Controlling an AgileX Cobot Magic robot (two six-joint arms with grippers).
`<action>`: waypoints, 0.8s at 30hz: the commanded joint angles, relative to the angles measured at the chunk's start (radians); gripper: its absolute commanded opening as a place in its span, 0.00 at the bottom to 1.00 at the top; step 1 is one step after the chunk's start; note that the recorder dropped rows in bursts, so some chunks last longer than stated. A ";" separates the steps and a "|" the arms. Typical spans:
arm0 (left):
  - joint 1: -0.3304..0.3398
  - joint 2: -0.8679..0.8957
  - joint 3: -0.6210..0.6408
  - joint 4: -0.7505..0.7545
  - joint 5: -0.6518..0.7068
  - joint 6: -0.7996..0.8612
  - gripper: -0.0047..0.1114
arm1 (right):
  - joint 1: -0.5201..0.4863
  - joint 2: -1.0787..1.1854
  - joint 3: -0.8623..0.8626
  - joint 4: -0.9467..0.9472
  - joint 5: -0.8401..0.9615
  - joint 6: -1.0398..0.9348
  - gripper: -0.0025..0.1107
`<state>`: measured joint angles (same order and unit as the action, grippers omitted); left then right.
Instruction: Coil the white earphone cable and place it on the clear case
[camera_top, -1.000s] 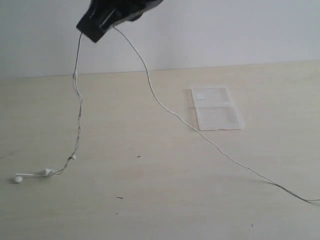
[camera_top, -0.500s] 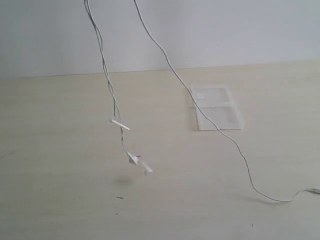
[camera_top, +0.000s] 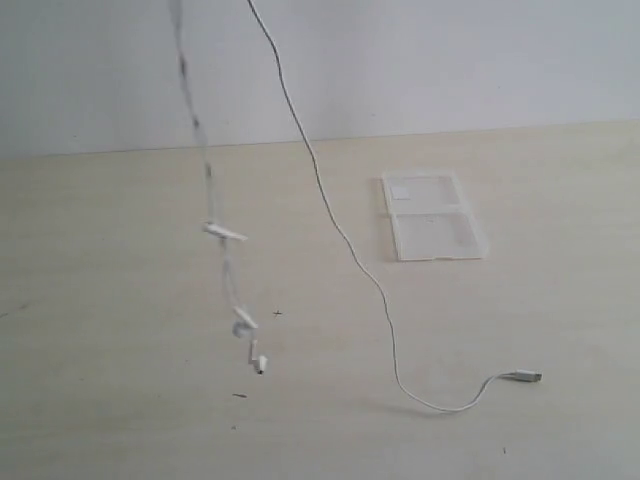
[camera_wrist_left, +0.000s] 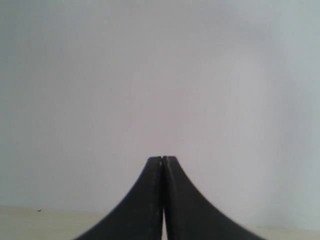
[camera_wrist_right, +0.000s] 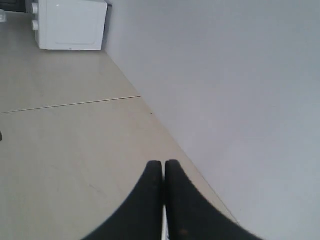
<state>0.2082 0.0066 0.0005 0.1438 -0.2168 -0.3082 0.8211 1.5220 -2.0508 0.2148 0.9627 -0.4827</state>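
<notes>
The white earphone cable (camera_top: 330, 215) hangs in two strands from above the top edge of the exterior view. The left strand carries the inline remote (camera_top: 225, 232) and two earbuds (camera_top: 244, 325), which dangle just above the table. The right strand drops to the table and ends in the plug (camera_top: 524, 377). The clear case (camera_top: 433, 215) lies open and flat at the back right, apart from the cable. My right gripper (camera_wrist_right: 163, 162) is shut, high over the table by the wall, with a white sliver between its jaws. My left gripper (camera_wrist_left: 162, 158) is shut and faces the wall.
The pale wooden table (camera_top: 120, 420) runs back to a grey-white wall. A white box-shaped unit (camera_wrist_right: 70, 25) stands far off in the right wrist view. Neither arm shows in the exterior view.
The gripper holding the cable has risen out of the exterior view. The earbuds have lifted off the table on the left and swung toward the middle. The plug end was dragged in from the right.
</notes>
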 joint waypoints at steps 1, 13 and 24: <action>-0.001 -0.007 -0.001 0.003 -0.088 -0.114 0.04 | -0.001 -0.008 -0.012 0.022 0.023 -0.025 0.02; -0.001 -0.007 -0.034 0.586 -0.207 -1.119 0.04 | 0.036 0.011 -0.012 0.182 0.132 -0.086 0.02; -0.001 0.202 -0.259 1.291 -0.401 -1.749 0.04 | 0.119 0.130 -0.012 0.202 0.194 -0.095 0.02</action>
<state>0.2082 0.1322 -0.2018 1.3045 -0.5313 -1.9496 0.9307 1.6457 -2.0587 0.4045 1.1477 -0.5661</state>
